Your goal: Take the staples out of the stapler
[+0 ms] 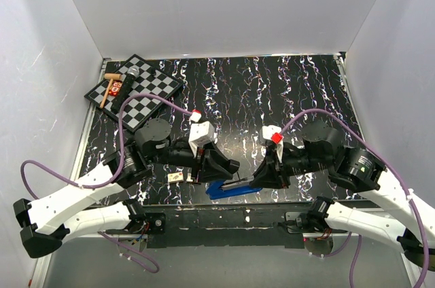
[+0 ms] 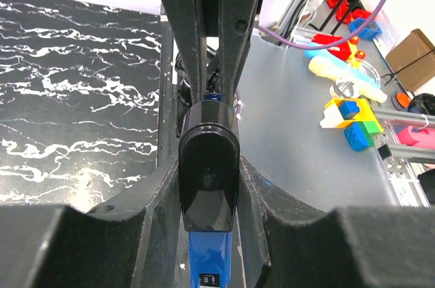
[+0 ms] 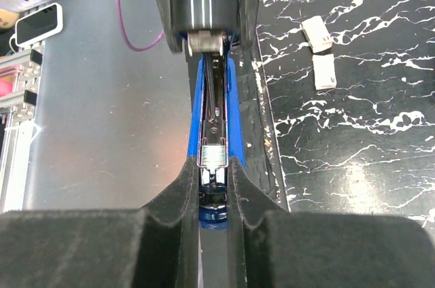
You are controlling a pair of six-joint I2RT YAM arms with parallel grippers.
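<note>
2 arms are on 1 stapler, which is held up above the near edge of the table between them. The left gripper is pinching the stapler's black top cap from both sides, the blue body running out beneath it. The right gripper has its pads tight against the metal sides of the open magazine channel, so it looks pressed onto the stapler too. By my read the opening step is done: the top is swung away and the channel lies bare to the right wrist camera. The unloading itself looks not yet done. 1 silvery piece sits low in the channel, and whether that is staples or the pusher I cannot tell. No loose staples show on the table in any view, so lifting the strip out is what I judge is left. On the count: 2 small tan-and-white boxes lie on the marbled top. Well apart at the far left there is 1 chessboard with 1 wooden mallet resting on it.
</note>
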